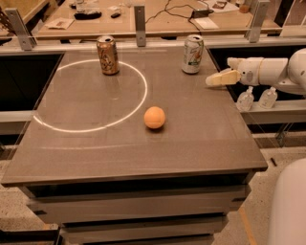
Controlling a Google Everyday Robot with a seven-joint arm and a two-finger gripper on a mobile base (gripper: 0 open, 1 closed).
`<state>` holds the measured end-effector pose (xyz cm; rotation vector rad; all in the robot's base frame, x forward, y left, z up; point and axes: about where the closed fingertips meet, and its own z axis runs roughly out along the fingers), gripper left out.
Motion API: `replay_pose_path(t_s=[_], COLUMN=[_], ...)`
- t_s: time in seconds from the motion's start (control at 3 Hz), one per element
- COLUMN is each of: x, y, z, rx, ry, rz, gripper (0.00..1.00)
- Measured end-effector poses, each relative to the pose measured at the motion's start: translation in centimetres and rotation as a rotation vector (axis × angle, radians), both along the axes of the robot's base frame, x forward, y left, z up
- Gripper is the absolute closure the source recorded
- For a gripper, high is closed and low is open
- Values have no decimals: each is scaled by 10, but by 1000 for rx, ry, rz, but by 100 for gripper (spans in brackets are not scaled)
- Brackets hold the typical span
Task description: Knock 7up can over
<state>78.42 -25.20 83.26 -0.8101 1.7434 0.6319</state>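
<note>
A brown table (119, 158) is standing in a workshop, with a cluttered desk (158, 21) running behind it.
The 7up can (192, 54) is standing upright near the far right corner, outside the white ring (138, 103). A gold can (108, 55) is sitting on the ring's far arc. A ball (155, 117) is lying mid-table, with bare tabletop stretching to the near edge. The gripper (210, 81) is hovering over the right edge, near the 7up can but apart from it, fingers wide open.

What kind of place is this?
Likely a robotics lab: a grey table bearing a white ring, a workbench with cables behind, and the gripper at the table's right edge near the 7up can.
</note>
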Motion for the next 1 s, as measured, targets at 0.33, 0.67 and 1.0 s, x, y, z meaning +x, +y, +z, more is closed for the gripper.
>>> replay_pose_path(t_s=[0.33, 0.67, 1.0], x=[17, 30, 41], y=[7, 16, 30], z=[15, 29, 37], rx=[17, 32, 56], ry=[-33, -57, -72], rz=[5, 8, 25], gripper=[0, 0, 0])
